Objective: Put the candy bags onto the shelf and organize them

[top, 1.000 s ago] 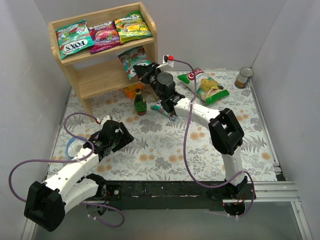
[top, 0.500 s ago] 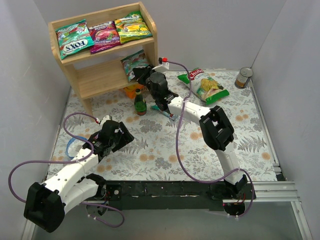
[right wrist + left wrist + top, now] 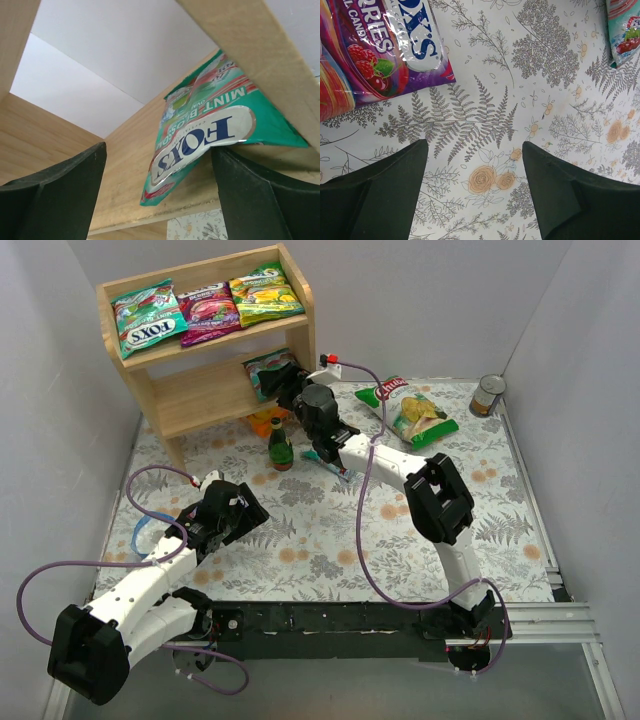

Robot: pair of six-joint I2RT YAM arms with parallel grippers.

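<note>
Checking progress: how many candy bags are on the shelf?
4. Three line the top tier of the shelf: teal bag, purple bag, yellow bag. A second teal bag sits at the lower tier's right end. Others could hide beneath the top board.

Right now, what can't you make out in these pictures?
- Top view: orange thing by the shelf, half hidden behind the bottle and right arm.
- Top view: can, label too small.
- Left wrist: purple bag, cut off by the top-left edge.
- Right wrist: green bag, partly hidden behind the shelf's board.
</note>
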